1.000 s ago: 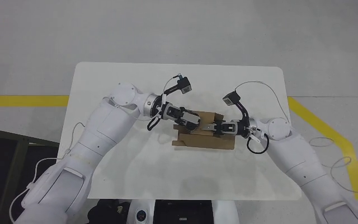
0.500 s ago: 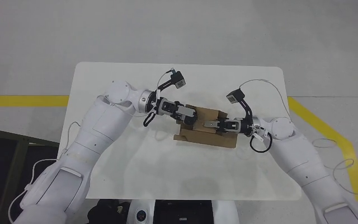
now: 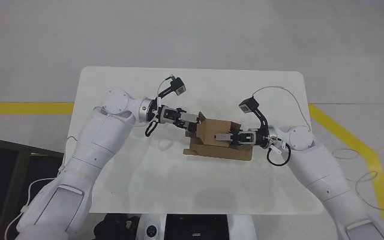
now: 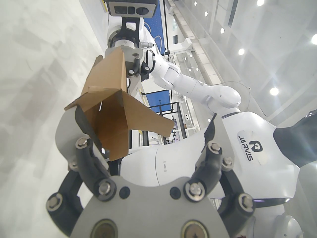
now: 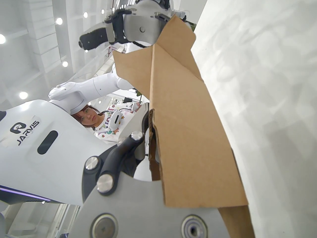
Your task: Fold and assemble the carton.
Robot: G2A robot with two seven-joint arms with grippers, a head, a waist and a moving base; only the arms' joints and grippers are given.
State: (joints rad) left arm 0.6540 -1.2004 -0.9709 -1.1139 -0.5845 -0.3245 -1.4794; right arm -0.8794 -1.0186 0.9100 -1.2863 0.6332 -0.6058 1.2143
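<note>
Roughly at the middle of the white surface [image 3: 120, 180] lies the brown carton [image 3: 219, 143]. Its long axis runs left to right, between the two arms.

At the left, the left hand [image 3: 191, 118] sits at the carton's left end with its fingers [image 4: 83, 122] spread wide apart. One short end flap leans against the dark pad of one finger, while the other finger stands well off from the cardboard. This left end is open and points at the left hand. The flaps splay outward, one tilted up, and the left wrist view looks into a hollow of bare cardboard walls.

Along the carton's near side, a long flap lies flat on the surface.

Farther right, the right hand [image 3: 227, 137] reaches in over the carton's right end and is clamped on a wall of it. One finger [image 5: 145, 122] presses against the cardboard's edge, and the panel hides the other. From this hand the wall runs straight away toward the left hand.

A thin white cable [image 3: 282, 90] loops above the right arm. On the grey floor beyond the surface, a yellow line [image 3: 36, 108] shows at the left and again at the right.
</note>
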